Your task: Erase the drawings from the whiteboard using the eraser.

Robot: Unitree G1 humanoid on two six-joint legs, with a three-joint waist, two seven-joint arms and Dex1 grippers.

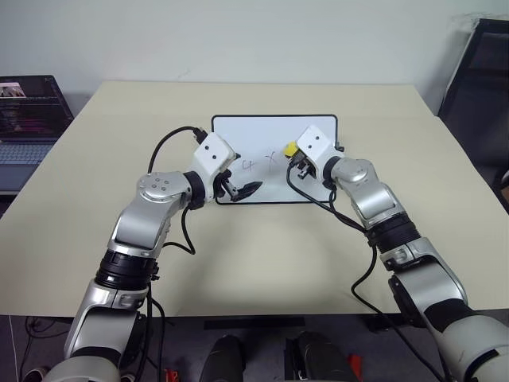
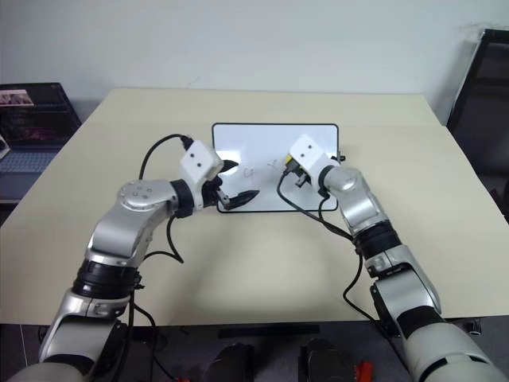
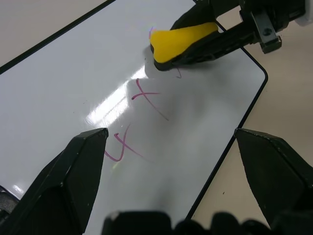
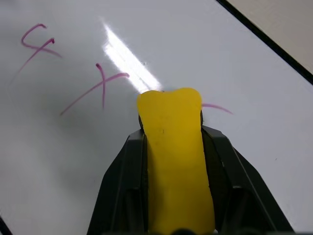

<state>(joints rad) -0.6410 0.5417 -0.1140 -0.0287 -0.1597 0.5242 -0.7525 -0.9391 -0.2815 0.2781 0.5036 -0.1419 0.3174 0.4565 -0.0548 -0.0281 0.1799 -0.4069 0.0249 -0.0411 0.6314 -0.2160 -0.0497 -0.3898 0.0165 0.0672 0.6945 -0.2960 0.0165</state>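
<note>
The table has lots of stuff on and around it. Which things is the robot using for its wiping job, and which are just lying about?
For the job:
- whiteboard
- drawings
- eraser, squeezed in the right hand
- left hand, open at the board's near edge

Just lying about:
- laptop beside the table
- black chair

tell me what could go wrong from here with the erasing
The eraser, pinched in the right gripper, sits over the last of the drawings; the "4" and "x" lie off to one side, so a short stroke might miss them. The left gripper stands open at the whiteboard edge without clamping it, so the board could slide on the table under a push.
</note>
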